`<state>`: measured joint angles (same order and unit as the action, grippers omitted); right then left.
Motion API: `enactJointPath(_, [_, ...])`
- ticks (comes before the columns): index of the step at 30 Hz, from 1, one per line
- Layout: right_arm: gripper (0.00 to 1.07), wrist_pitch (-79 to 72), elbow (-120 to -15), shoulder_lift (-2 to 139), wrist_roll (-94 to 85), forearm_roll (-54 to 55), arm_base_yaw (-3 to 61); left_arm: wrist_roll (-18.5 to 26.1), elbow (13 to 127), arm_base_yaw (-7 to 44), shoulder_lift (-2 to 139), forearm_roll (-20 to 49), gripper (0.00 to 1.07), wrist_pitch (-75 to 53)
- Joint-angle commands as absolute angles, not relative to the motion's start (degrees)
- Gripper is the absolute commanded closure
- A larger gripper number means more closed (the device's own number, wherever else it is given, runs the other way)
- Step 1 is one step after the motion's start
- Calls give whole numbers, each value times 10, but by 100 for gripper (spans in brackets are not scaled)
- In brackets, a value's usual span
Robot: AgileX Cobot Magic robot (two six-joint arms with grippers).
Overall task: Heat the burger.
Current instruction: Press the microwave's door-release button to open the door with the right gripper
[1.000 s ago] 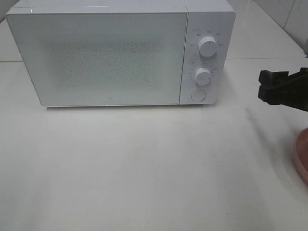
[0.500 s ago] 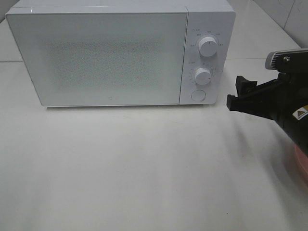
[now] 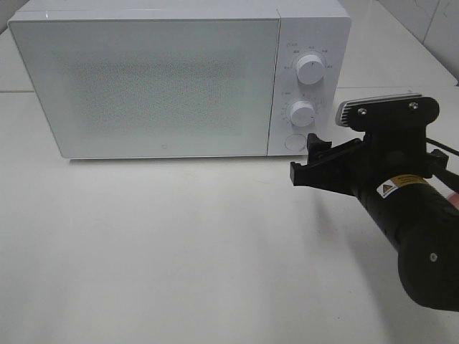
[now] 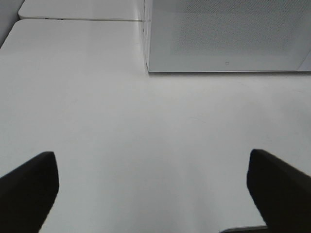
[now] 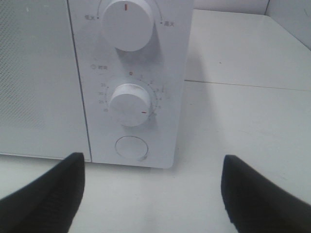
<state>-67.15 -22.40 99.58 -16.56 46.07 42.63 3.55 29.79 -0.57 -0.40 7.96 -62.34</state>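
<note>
The burger is out of view in every frame. A white microwave (image 3: 179,79) stands at the back of the table with its door shut. My right gripper (image 3: 305,159) is open and empty, just in front of the control panel's lower corner, close to the round button (image 3: 294,142). The right wrist view looks between its fingers (image 5: 48,194) at the upper knob (image 5: 127,22), the lower knob (image 5: 129,104) and the button (image 5: 131,147). My left gripper (image 4: 153,194) is open and empty over bare table, facing the microwave's front lower corner (image 4: 150,68); the exterior view does not show it.
The white table (image 3: 179,251) stretches in front of the microwave. My right arm's black body (image 3: 416,236) fills the right side of the exterior view. A seam in the tabletop (image 3: 394,87) runs behind, to the microwave's right.
My right arm has swung in from the right edge toward the microwave's control panel, and now covers the pink plate seen earlier at the right edge. Its jaws have stayed open.
</note>
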Motion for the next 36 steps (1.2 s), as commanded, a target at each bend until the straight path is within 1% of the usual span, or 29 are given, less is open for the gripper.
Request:
enactJointPath(1, [32,-677,-236,1002,-171,474,439,32,297,-2,-16,78,9,-615])
enactJointPath(7, [33,-676,-236,1002,-144,474,443,32,297,-2,-16,78,9,-615])
enactJointPath(11, [36,-676,-236,1002,-77,474,443,32,297,-2,-16,78,9,-615])
enactJointPath(13, [40,-676,-236,1002,-5,473,443,32,297,-2,-16,78,9,-615])
enactJointPath(14, [40,-676,-236,1002,-5,473,443,32,297,-2,-16,78,9,-615])
enactJointPath(16, [45,-676,-236,1002,73,473,443,32,297,-2,-16,78,9,-615])
enactJointPath(17, [45,-676,-236,1002,73,473,443,32,297,-2,-16,78,9,-615])
enactJointPath(19, [51,-676,-236,1002,154,473,443,32,297,-2,-16,78,9,-615])
enactJointPath(20, [51,-676,-236,1002,154,473,443,32,297,-2,-16,78,9,-615])
enactJointPath(22, [58,-676,-236,1002,237,472,443,32,297,-2,-16,78,9,-615])
enactJointPath(23, [58,-676,-236,1002,237,472,443,32,297,-2,-16,78,9,-615])
enactJointPath(25, [64,-675,-236,1002,310,472,443,32,297,-2,-16,78,9,-615])
enactJointPath(26, [64,-675,-236,1002,310,472,443,32,297,-2,-16,78,9,-615])
enactJointPath(27, [68,-675,-236,1002,352,472,443,32,297,-2,-16,78,9,-615])
enactJointPath(29, [70,-674,-236,1002,375,472,443,32,297,-2,-16,78,9,-615])
enactJointPath(31, [76,-662,-236,1002,435,471,443,32,297,-2,-16,78,9,-615])
enactJointPath(32, [76,-662,-236,1002,435,471,443,32,297,-2,-16,78,9,-615])
enactJointPath(33, [80,-654,-236,1002,469,470,443,32,297,-2,-16,78,9,-615])
enactJointPath(34, [80,-654,-236,1002,469,470,443,32,297,-2,-16,78,9,-615])
enactJointPath(36, [84,-647,-236,1002,535,470,443,32,297,-2,-16,78,9,-615])
